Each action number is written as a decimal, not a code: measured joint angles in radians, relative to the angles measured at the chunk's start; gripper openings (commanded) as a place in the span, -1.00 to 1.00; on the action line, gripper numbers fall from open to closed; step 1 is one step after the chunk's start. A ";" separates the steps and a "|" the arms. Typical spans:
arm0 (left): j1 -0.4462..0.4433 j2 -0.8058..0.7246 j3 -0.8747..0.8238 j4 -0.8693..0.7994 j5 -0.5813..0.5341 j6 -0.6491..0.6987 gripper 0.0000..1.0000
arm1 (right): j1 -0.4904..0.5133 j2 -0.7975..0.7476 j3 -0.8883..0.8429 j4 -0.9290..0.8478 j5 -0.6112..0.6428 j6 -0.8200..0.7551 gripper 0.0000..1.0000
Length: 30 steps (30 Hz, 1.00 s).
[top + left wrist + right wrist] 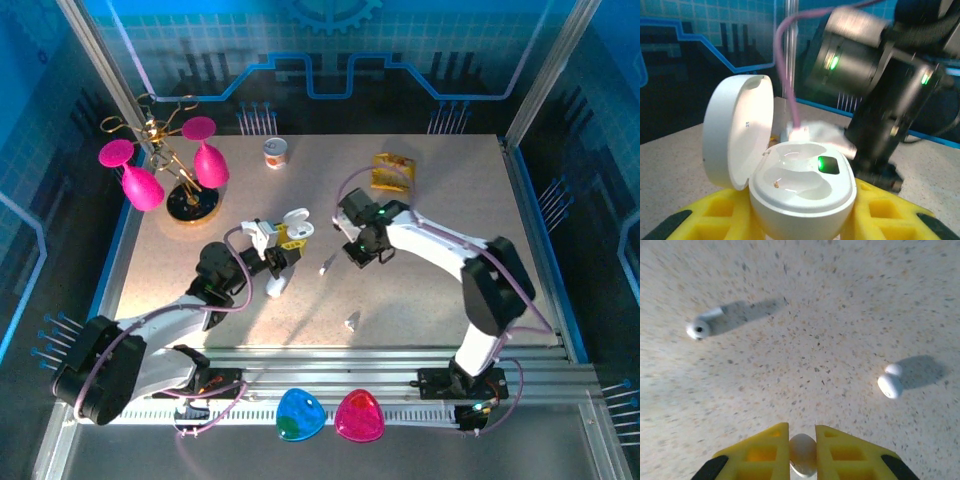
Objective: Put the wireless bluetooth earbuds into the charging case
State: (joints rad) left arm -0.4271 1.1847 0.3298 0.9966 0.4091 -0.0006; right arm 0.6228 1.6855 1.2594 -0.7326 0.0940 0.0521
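Left gripper [802, 212] clamps the open charging case [805, 175]; right gripper [802, 440] pinches one earbud [802, 456], which likely next needs carrying left into the case.

Worktop [470, 190], clearance:
- Far left corner: blocked by a tall stand of pink goblets [170, 165].
- Far edge: small cup [276, 152] and yellow packet [392, 172], well apart, open gap between.
- Centre: crowded. Open charging case [800, 185], lid up, clamped in left gripper [800, 202]. Right gripper [802, 432] near, low, closed on an earbud [802, 455].
- Between centre and near edge: loose earbuds [327, 265], scattered.
- Right edge: bare, right arm [450, 250] crossing above.
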 measured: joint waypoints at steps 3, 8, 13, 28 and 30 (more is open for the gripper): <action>0.000 0.035 0.000 0.019 0.024 -0.001 -0.53 | -0.037 -0.108 -0.032 0.015 -0.109 0.030 -0.78; 0.000 0.081 0.006 0.051 0.057 -0.004 -0.53 | -0.087 -0.244 -0.063 0.043 -0.323 0.100 -0.76; 0.000 0.141 0.025 0.105 0.083 -0.018 -0.53 | -0.103 -0.320 -0.069 0.090 -0.511 0.185 -0.77; -0.040 0.229 0.048 0.214 0.196 -0.045 -0.56 | -0.100 -0.325 -0.080 0.269 -0.768 0.312 -0.77; -0.044 0.229 0.050 0.214 0.210 -0.045 -0.56 | -0.100 -0.314 -0.080 0.287 -0.778 0.316 -0.77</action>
State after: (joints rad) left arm -0.4709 1.4132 0.3794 1.2106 0.6189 -0.0460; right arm 0.5232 1.3712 1.1793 -0.4458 -0.6842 0.3683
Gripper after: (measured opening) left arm 0.356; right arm 0.118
